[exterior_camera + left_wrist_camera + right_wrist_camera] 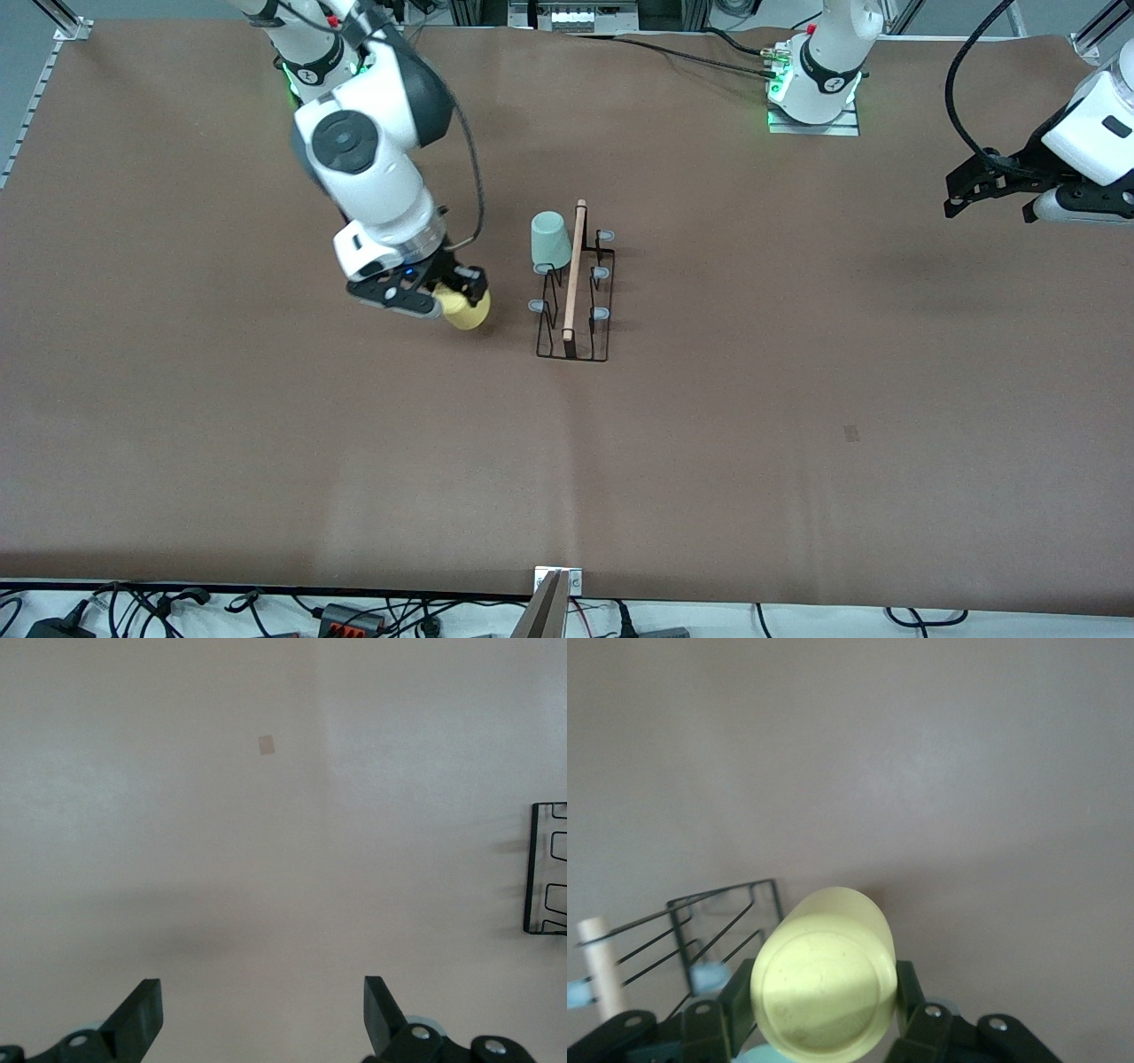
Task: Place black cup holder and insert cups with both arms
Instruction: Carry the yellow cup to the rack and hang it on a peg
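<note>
I see the black cup holder [574, 297] standing on the brown surface [797, 399] much nearer the right arm's end than the left's, its wooden handle [573, 270] running along the top. A mint green cup [550, 240] sits upside down on one of its prongs, on the side toward the right arm's end and at the end of the rack farther from the front camera. The other pale-tipped prongs [600, 313] that I can make out are bare.

My right claw [452, 288] is closed on the yellow cup [465, 307], holding it by its sides just beside the rack, on the right arm's side of it. In the right wrist view the cup's flat bottom [824, 979] faces the camera, gripped between the two fingers [908, 997], with the rack's wire frame [718, 921] close alongside it.

My left claw [988, 188] hangs over the surface near the left arm's end, well apart from the rack, waiting. Its fingers [142, 1019] stand wide apart with nothing between them. That wrist view shows one end of the rack's base [545, 868] at its edge and a small brown mark [266, 745] on the surface.
</note>
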Available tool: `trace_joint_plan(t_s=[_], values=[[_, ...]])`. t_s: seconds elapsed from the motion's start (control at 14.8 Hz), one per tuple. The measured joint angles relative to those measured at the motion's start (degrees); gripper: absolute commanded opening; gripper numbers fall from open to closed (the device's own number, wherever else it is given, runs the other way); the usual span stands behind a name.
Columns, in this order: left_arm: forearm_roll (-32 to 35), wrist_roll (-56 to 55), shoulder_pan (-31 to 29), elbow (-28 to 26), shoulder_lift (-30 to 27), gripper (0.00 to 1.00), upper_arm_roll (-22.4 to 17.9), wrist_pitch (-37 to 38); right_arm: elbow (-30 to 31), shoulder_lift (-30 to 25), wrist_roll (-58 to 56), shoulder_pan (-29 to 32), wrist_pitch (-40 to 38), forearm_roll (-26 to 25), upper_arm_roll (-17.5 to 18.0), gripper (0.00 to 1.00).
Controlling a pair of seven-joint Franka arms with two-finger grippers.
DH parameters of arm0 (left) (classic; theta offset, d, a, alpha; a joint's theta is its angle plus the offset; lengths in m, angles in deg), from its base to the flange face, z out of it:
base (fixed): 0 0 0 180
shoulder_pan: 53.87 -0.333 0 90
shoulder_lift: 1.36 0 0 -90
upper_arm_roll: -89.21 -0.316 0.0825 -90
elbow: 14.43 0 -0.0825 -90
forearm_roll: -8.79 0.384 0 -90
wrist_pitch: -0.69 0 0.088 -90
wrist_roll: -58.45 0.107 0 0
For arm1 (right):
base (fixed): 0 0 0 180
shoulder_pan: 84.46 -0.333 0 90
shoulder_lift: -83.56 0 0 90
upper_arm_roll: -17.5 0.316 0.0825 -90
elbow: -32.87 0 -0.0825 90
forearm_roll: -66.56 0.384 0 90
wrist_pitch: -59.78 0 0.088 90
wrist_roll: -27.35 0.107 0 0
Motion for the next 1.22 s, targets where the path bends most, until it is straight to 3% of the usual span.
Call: trace_joint_plan(t_s=[0.34, 0.81, 1.22], values=[[-0.3, 0.0, 0.0, 0.0, 0.0, 1.0, 0.0, 0.4, -5.9, 1.5, 8.3, -4.6, -4.2, 0.0, 0.0, 0.14], [-0.3, 0.0, 0.0, 0.0, 0.0, 1.0, 0.0, 0.8, -8.9, 7.8, 9.8, -7.5, -3.2, 0.0, 0.0, 0.14], [-1.4, 0.0, -0.1, 0.0, 0.0, 1.0, -0.1, 1.0, -9.7, 8.8, 9.8, -7.7, -1.1, -0.7, -0.1, 0.14]])
